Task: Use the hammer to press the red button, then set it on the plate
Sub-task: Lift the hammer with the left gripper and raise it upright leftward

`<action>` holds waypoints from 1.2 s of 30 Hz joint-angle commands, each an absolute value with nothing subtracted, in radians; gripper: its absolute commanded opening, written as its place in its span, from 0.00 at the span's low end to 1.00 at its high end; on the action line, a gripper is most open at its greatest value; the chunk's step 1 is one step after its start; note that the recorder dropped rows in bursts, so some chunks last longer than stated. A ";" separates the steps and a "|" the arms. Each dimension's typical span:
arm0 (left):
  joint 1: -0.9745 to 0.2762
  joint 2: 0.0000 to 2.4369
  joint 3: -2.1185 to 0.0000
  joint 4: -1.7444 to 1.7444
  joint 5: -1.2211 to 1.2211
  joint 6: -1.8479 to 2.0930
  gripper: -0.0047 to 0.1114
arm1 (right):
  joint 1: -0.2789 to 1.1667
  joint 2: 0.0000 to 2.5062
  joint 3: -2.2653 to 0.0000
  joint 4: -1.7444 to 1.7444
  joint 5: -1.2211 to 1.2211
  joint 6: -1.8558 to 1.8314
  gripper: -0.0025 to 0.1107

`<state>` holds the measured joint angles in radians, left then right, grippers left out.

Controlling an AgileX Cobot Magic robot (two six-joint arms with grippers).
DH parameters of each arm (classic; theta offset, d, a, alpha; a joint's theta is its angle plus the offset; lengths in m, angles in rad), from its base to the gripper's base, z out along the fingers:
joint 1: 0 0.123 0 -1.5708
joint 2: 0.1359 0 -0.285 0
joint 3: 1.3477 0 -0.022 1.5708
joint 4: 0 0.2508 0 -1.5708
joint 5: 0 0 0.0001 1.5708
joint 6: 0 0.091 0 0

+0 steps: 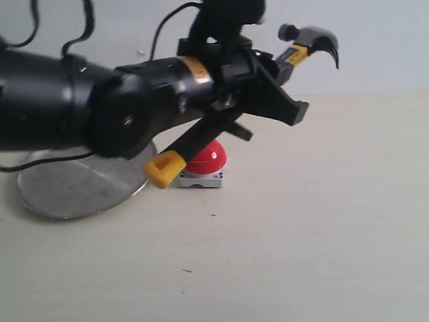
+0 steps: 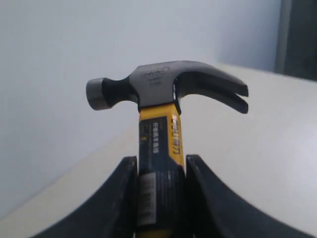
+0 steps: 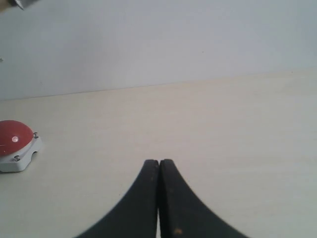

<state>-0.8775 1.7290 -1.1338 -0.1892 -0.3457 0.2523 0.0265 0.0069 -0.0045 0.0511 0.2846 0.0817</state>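
Note:
My left gripper [image 1: 285, 100] is shut on the hammer's black handle and holds it in the air, tilted. The dark steel head [image 1: 312, 39] points up to the right and the yellow handle end [image 1: 163, 170] hangs low, just left of the red button [image 1: 206, 157]. The left wrist view shows the hammer [image 2: 163, 94] standing up out of the gripper [image 2: 159, 166]. The red button [image 3: 14, 139] sits on its light-grey base on the table. Behind the left arm lies the silver plate [image 1: 74, 188]. My right gripper [image 3: 159, 163] is shut on nothing, apart from the button.
The bulky black left arm [image 1: 80, 100] fills the upper left of the exterior view and covers part of the plate. A pale wall [image 1: 375, 40] stands behind the beige table [image 1: 301, 235].

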 commanded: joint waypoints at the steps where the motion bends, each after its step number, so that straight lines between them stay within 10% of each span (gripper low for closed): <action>1: -0.882 1.568 -0.863 -0.201 -0.926 0.136 0.04 | 0.023 0.000 0.000 0.048 0.282 0.082 0.02; 23: -0.882 1.325 -0.534 0.069 -1.221 0.078 0.04 | 0.023 0.000 0.000 0.040 0.266 0.077 0.02; 36: -0.875 1.327 -0.538 -0.232 -1.221 0.098 0.04 | 0.023 0.000 0.000 0.107 -0.241 0.135 0.02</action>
